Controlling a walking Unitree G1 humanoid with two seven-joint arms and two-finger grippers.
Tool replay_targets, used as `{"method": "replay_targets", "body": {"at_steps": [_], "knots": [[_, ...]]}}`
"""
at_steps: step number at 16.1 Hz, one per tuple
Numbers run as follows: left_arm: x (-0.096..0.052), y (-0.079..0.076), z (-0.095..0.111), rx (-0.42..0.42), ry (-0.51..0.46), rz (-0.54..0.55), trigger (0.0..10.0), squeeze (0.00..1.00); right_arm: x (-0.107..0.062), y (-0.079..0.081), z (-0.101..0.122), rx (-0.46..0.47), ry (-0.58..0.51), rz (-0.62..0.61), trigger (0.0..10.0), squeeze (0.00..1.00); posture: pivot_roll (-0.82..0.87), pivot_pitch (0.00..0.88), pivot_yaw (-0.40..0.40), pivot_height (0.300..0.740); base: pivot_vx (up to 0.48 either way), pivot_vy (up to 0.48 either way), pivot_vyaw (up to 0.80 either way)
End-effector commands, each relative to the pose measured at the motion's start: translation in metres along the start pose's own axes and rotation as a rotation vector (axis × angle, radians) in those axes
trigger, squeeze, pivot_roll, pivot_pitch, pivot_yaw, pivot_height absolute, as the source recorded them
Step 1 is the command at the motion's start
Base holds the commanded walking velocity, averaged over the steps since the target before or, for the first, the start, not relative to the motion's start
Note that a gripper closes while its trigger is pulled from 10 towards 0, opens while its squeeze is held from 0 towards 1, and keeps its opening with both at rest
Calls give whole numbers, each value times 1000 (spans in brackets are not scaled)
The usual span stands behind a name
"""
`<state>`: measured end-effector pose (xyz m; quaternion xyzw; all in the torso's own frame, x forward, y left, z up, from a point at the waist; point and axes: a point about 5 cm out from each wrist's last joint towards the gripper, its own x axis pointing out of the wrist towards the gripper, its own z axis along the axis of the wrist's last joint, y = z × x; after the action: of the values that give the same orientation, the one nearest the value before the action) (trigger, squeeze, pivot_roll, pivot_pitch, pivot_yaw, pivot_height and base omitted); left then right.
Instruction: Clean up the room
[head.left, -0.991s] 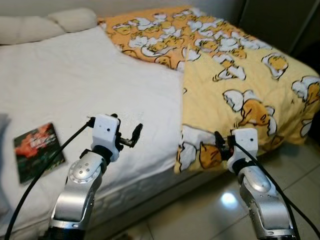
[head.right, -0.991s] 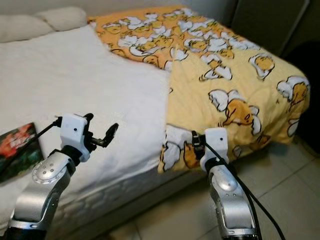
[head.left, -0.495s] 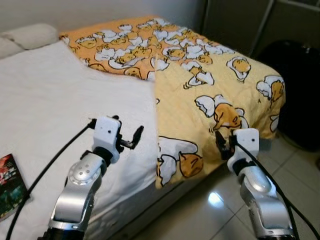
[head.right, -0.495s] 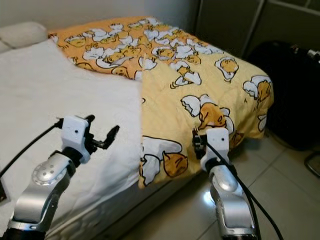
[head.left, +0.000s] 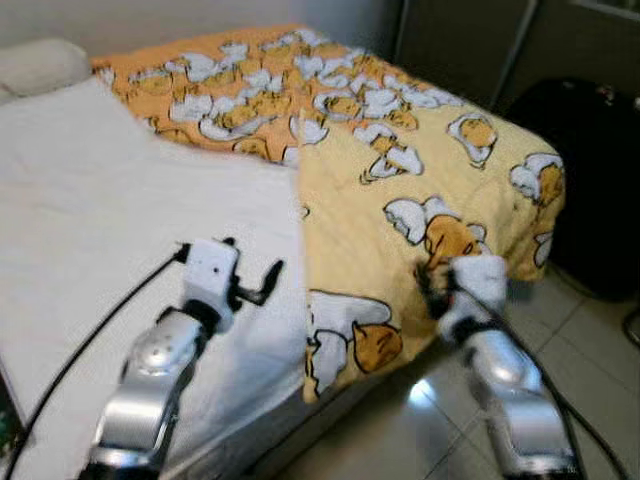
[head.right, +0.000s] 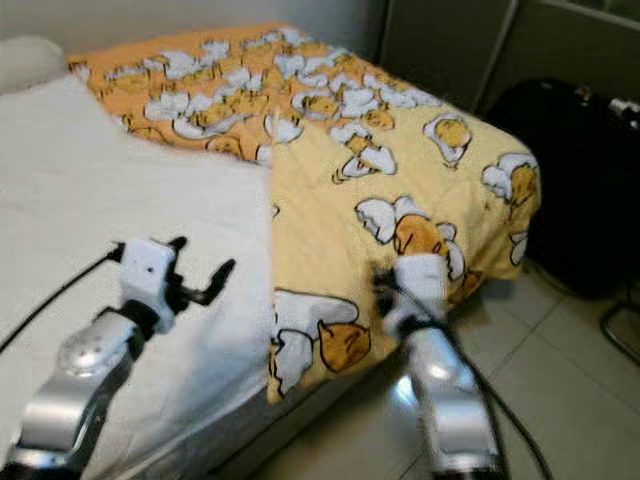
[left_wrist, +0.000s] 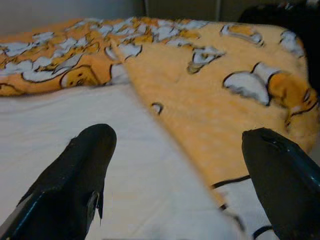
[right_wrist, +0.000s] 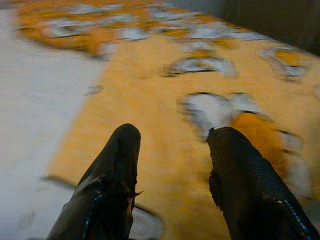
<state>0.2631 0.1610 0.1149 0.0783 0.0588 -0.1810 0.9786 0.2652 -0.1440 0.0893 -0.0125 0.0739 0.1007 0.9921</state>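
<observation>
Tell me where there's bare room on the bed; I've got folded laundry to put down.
The white sheet is the bare patch, bordered by the pillow at the head and the yellow blanket along its side. The left hand hovers over its near edge. The blanket covers the other half, with the right hand at its hanging edge and a black bag beyond.

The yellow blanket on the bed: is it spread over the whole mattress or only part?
Only part. The yellow blanket covers the right side; white sheet lies bare on the left.
</observation>
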Motion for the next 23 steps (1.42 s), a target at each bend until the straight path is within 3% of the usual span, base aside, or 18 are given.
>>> {"method": "replay_targets", "body": {"at_steps": [1, 2, 3, 5, 7, 10, 14, 15, 16, 17, 19, 21, 22, 23], "knots": [[4, -5, 1, -2, 4, -30, 10000, 16, -4, -10, 1, 0, 1, -17, 10000, 0, -17, 0, -9, 740, 0, 0, 0], [7, -7, -1, -20, 17, -53, 10000, 20, -4, -14, 2, -10, 7, -17, 10000, 0, -27, 0, -5, 740, 0, 0, 0], [15, -11, -5, -44, 51, -91, 10000, 1000, -5, -21, 3, -33, 19, -10, 10000, 0, -33, 0, -1, 740, 0, 0, 0], [28, -16, -11, -44, 102, -129, 10000, 1000, -7, -28, 3, -87, 42, 36, 10000, 0, -58, 0, 17, 740, 0, 0, 0], [49, -32, -22, -70, 186, -206, 10000, 1000, -14, -38, 4, -174, 86, 142, 10000, 0, -89, 0, 35, 740, 0, 0, 0], [71, -50, -33, -96, 254, -244, 10000, 1000, -24, -51, 4, -228, 141, 179, 10000, 0, -131, 22, 52, 740, 0, 0, 0], [89, -76, -55, -221, 380, -257, 10000, 1000, -43, -53, 2, -260, 224, 269, 10000, 0, -189, 85, 71, 740, 0, 0, 0], [90, -78, -59, -226, 406, -240, 10000, 1000, -47, -51, 2, -249, 237, 290, 10000, 196, -207, 101, 74, 740, 0, 0, 0], [91, -79, -65, -240, 438, -217, 10000, 1000, -51, -50, 2, -243, 250, 311, 10000, 667, -215, 110, 76, 740, 0, 0, 0], [91, -79, -67, -259, 448, -193, 10000, 0, -54, -49, 2, -236, 257, 321, 10000, 1000, -226, 122, 81, 740, 0, 0, 0], [94, -76, -69, -316, 455, -127, 10000, 0, -62, -46, 4, -237, 272, 338, 10000, 1000, -259, 151, 88, 740, 0, 0, 0], [96, -72, -68, -297, 450, -76, 10000, 0, -67, -44, 5, -241, 281, 346, 10000, 1000, -275, 165, 90, 740, 0, 0, 0], [97, -71, -67, -294, 447, -48, 5451, 0, -69, -43, 6, -241, 285, 348, 10000, 1000, -281, 169, 90, 740, 0, 0, 0], [99, -71, -66, -306, 439, -33, 4784, 0, -73, -41, 9, -245, 285, 351, 10000, 1000, -310, 183, 93, 740, 0, 0, 0]]}}
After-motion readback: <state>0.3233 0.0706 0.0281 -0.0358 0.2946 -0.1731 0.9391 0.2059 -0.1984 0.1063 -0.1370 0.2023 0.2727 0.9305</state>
